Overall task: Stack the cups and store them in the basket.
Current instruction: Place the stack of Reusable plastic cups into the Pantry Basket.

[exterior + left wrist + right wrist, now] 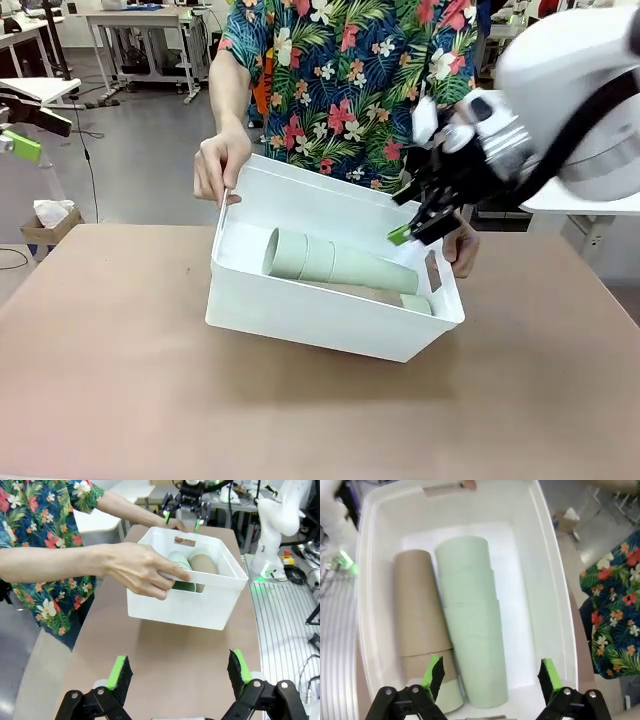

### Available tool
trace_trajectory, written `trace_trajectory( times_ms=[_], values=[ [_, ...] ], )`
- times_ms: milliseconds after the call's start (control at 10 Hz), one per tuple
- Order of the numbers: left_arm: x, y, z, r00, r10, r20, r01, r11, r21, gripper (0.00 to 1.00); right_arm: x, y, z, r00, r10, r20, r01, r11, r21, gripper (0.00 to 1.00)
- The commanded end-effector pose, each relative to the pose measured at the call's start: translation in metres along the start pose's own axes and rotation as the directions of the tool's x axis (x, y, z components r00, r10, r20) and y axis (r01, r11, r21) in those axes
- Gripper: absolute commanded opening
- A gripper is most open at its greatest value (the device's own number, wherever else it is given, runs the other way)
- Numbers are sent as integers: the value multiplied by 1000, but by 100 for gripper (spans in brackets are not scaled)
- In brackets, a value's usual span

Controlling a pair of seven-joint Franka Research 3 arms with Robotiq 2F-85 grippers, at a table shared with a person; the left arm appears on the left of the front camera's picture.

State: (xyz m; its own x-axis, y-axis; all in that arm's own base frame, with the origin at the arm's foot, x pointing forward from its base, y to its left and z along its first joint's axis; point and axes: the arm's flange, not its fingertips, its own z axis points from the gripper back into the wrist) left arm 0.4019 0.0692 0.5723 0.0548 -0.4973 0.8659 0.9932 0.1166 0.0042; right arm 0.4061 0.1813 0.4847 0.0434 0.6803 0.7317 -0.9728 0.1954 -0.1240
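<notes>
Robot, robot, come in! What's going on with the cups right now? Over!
Both grippers, left and right, jaws open, empty. Cups stacked, lying in basket. Person's hands tilting basket.

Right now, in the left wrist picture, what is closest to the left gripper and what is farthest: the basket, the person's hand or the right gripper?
From the left gripper:
1. Basket, straight ahead, on the table.
2. Person's hand, gripping its near handle.
3. Right gripper, beyond its far end.

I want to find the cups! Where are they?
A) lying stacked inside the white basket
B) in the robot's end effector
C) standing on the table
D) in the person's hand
A: the green stack of cups and the brown stack lie side by side in the white basket.
</notes>
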Motion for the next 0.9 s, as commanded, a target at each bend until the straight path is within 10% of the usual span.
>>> trace_trajectory(
  times_ms=[0, 800],
  values=[
    [3, -2, 0, 1000, 5, 6, -5, 1000, -3, 100, -17, 9, 59, 992, 14, 123, -19, 999, 40, 100],
    [3, -2, 0, 1000, 5, 6, -5, 1000, -3, 100, -114, 13, 189, 930, -36, 367, 30, 999, 21, 100]
  ],
)
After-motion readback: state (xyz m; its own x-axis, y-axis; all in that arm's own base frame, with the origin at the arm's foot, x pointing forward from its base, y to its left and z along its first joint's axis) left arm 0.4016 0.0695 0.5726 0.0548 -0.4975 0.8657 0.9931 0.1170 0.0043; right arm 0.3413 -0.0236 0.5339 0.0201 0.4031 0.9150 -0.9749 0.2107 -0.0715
